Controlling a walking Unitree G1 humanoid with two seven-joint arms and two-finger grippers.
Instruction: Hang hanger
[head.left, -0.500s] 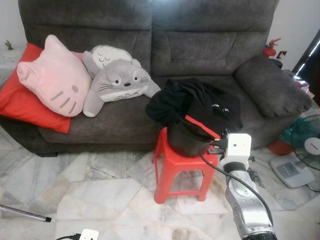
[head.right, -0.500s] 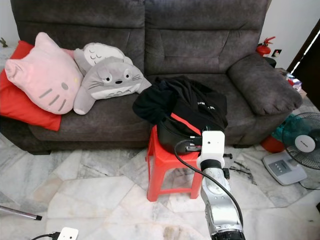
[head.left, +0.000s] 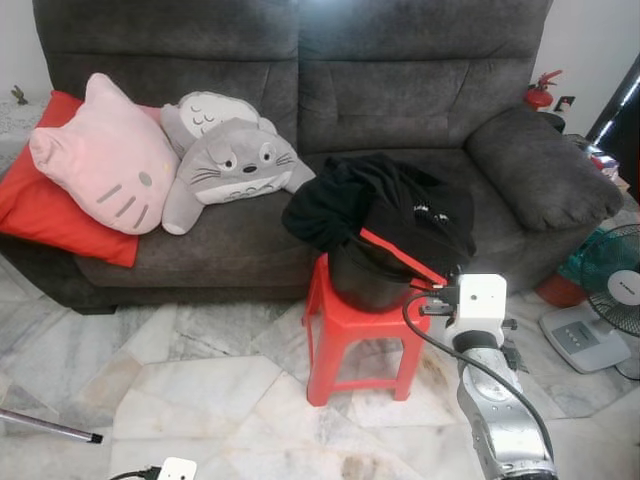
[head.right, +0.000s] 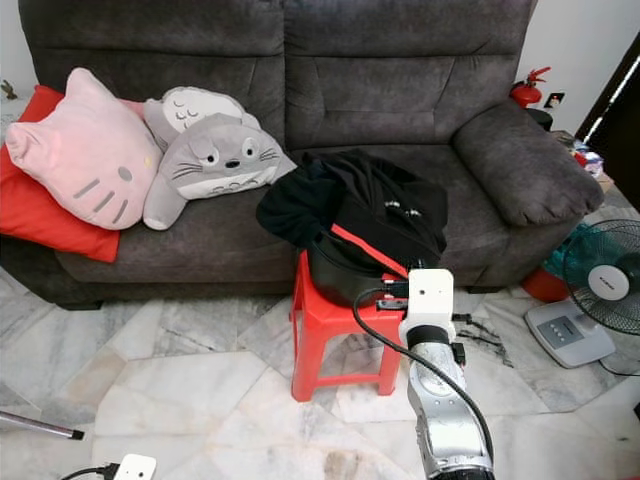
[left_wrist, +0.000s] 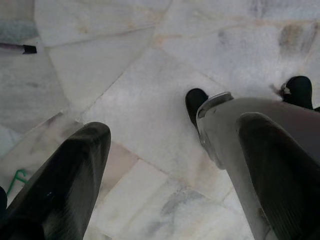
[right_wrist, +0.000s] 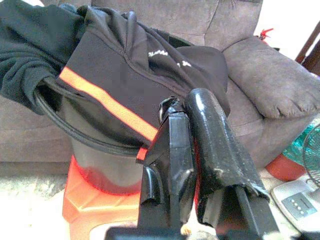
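A bucket (head.left: 368, 282) draped with clothing (head.left: 390, 208) sits on a stool (head.left: 352, 335) before the sofa (head.left: 330, 120), plush cushions (head.left: 160, 160) on its left.

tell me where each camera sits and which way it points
Left and right eye views: on the head, looking forward and down at the sofa, red stool and black bucket; right arm shows.
Left wrist view: faces the marble floor past the open left gripper.
Right wrist view: looks along the shut right gripper at the black clothing.
Shared: bucket, stool, sofa.
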